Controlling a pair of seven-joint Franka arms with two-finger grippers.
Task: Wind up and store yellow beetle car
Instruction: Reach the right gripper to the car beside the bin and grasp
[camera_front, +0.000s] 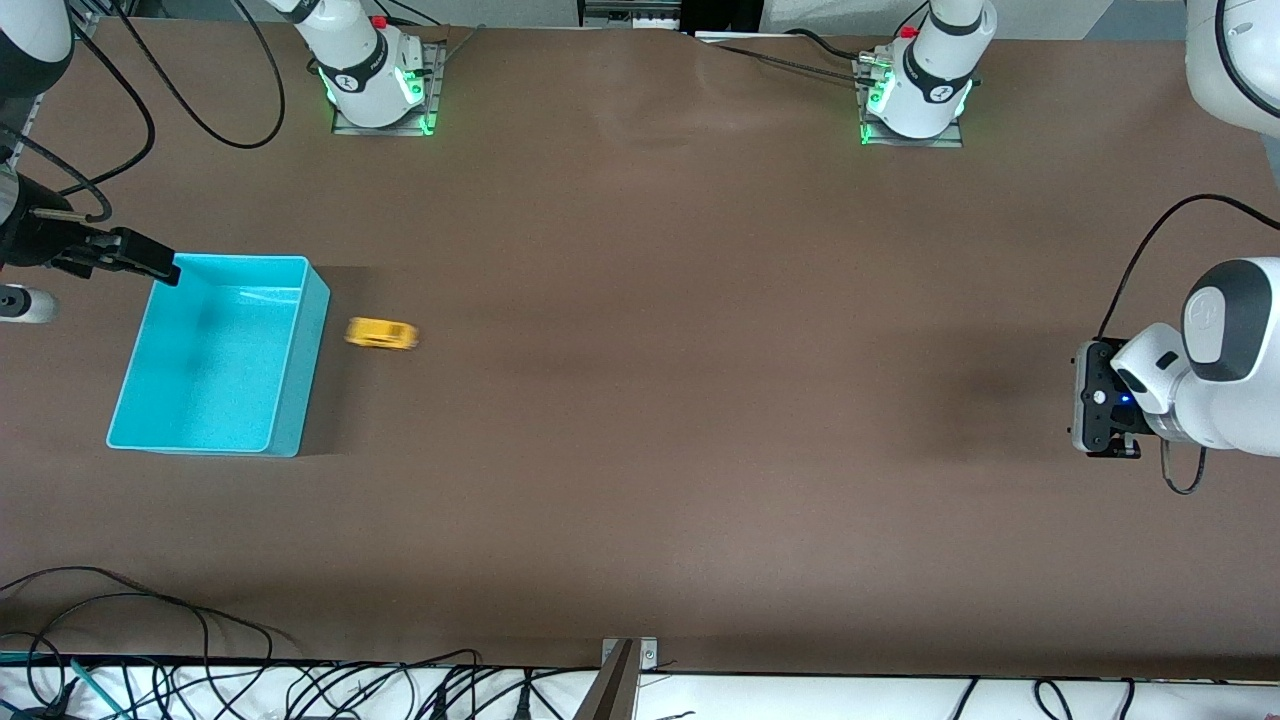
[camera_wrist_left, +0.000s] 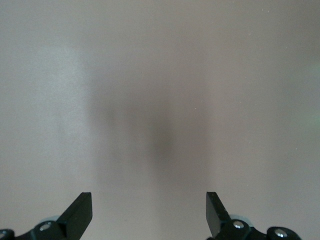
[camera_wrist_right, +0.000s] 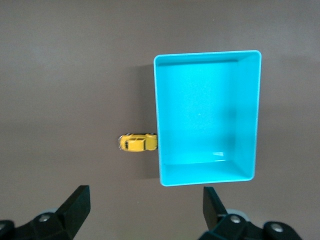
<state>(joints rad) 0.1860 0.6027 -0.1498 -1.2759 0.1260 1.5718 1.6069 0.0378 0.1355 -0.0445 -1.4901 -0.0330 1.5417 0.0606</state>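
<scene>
Sitting on the matte brown table (camera_front: 640, 420), the rounded little yellow beetle car (camera_front: 381, 334) is just beside the glossy rectangular turquoise bin (camera_front: 290, 400), mid-left of the front view. Both end effectors hang released and empty: right end effector (camera_front: 150, 258) over the bin's corner, left end effector (camera_wrist_left: 149, 210) over bare table.

Blur, cropping and hidden parts as I see them from here

The car (camera_front: 381, 333) smears into a yellow streak in my front view, so I cannot make out its wheels or windows there; in the right wrist view it sits so close to the bin (camera_wrist_right: 159, 125) that I cannot tell whether they touch. The left pincer (camera_wrist_left: 149, 210) shows only its fingertips (camera_wrist_left: 80, 212) at the frame edge, and in the front view its fingers are hidden under the wrist. The right pincer (camera_wrist_right: 145, 210) is likewise cropped, and its arm runs off the front view's edge. The bench (camera_wrist_left: 160, 75) under the left wrist is a soft blur.
</scene>
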